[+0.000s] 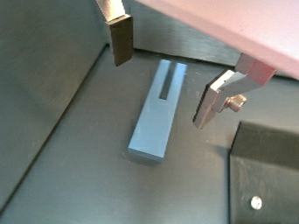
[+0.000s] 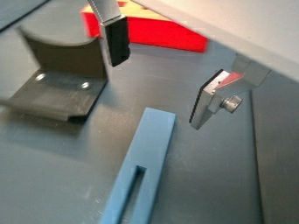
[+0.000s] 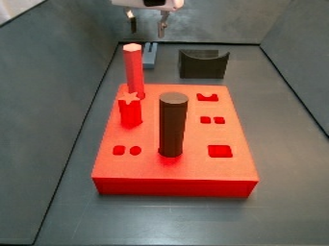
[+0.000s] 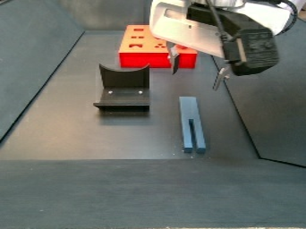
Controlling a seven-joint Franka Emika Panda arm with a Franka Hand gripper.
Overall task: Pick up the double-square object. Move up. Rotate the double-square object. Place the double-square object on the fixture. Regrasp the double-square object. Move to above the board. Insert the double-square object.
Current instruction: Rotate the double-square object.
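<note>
The double-square object (image 4: pixel 191 122) lies flat on the dark floor (image 4: pixel 72 125), a slim blue-grey bar with a narrow slot running partway along its top face (plain in both wrist views (image 1: pixel 158 112) (image 2: pixel 138 175)). Nothing touches it; bare floor shows along both its long edges and past both ends.

The gripper (image 4: pixel 199 68) hangs above the bar's end nearer the board, jaws spread apart and holding nothing. In a wrist view one finger (image 1: pixel 121 42) stands to one side of the bar and its mate (image 1: pixel 219 98) to the other, each with a gap of floor between plate and bar.

The fixture (image 4: pixel 122 88), a dark bracket with a curved notch in its upright, stands on the floor beside the bar, apart from it, with an open lane between them. The board (image 3: pixel 175 139) sits past the fixture; it carries a tall red peg (image 3: pixel 133 70) and a thick dark cylinder (image 3: pixel 172 124).

Dark sloping walls (image 4: pixel 36 63) close in the floor on the sides, the one nearest the bar just beyond its outer long edge.
</note>
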